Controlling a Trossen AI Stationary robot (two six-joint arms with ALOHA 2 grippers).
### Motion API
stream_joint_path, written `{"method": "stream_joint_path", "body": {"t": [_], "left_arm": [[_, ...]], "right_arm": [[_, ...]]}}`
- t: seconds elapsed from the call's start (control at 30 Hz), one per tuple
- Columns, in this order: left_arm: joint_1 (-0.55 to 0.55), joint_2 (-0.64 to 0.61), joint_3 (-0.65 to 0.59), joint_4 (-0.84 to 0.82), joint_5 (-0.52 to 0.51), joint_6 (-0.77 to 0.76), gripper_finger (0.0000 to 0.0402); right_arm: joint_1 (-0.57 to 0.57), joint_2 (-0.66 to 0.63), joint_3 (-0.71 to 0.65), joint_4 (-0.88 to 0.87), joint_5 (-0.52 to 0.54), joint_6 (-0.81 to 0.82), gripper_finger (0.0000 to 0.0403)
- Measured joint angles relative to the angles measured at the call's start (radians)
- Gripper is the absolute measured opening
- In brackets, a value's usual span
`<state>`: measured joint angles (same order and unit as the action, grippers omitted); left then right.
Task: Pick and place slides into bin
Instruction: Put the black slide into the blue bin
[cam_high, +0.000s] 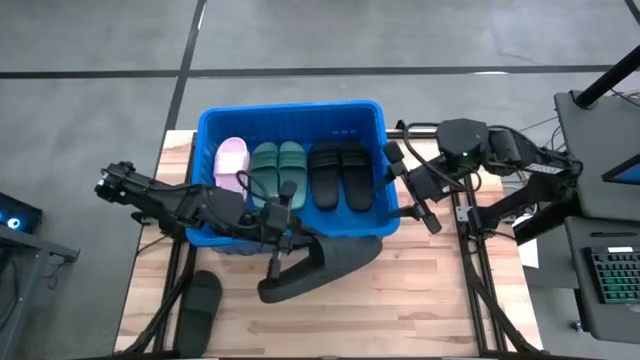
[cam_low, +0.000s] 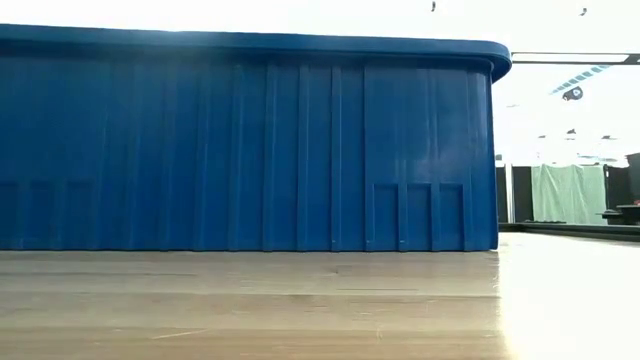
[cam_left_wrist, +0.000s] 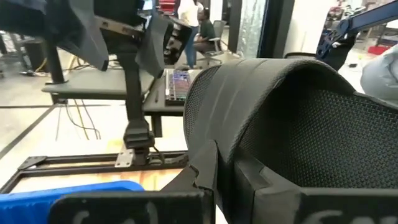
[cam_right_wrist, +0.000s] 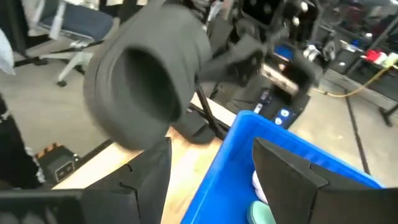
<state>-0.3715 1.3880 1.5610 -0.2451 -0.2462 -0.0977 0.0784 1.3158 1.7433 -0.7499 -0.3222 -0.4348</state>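
Observation:
The blue bin (cam_high: 290, 115) holds a pale pink slide (cam_high: 231, 160), two green slides (cam_high: 277, 168) and two black slides (cam_high: 338, 175) lying flat on its bottom. My left gripper (cam_high: 277, 238) is just in front of the bin's near wall, shut on another black slide (cam_high: 325, 265), which also shows in the right wrist view (cam_right_wrist: 149, 81). My right gripper (cam_high: 410, 190) hovers open at the bin's right rim (cam_right_wrist: 249, 134), with nothing between its fingers. One more black slide (cam_high: 200, 305) lies on the table at the near left. My left gripper pinches an edge of the black slide (cam_left_wrist: 208, 163) between its two fingers, near the slide's middle. The fingers come at it about level, from the table's left. The slide is lifted clear of the table and reaches out to the right along the bin's near wall.
The bin's tall ribbed wall (cam_low: 250, 150) fills the low view. The wooden table (cam_high: 400, 300) has bare room near and right of the held slide. Desks, a keyboard and people show in the room beyond.

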Motion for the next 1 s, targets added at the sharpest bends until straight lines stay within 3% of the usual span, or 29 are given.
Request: {"method": "stream_joint_path", "body": {"t": [0.2, 0.47, 1.0], "left_arm": [[0.028, 0.039, -0.007, 0.021, 0.031, 0.0, 0.0], [0.053, 0.045, -0.014, 0.07, 0.054, 0.008, 0.0], [0.125, 0.057, -0.018, 0.106, 0.059, 0.01, 0.0]], "right_arm": [[0.0, 0.082, 0.131, -0.087, -0.075, -0.012, 0.0214], [0.002, 0.19, 0.304, -0.326, -0.079, -0.105, 0.0214], [0.003, 0.244, 0.382, -0.324, -0.114, -0.146, 0.0212]]}}
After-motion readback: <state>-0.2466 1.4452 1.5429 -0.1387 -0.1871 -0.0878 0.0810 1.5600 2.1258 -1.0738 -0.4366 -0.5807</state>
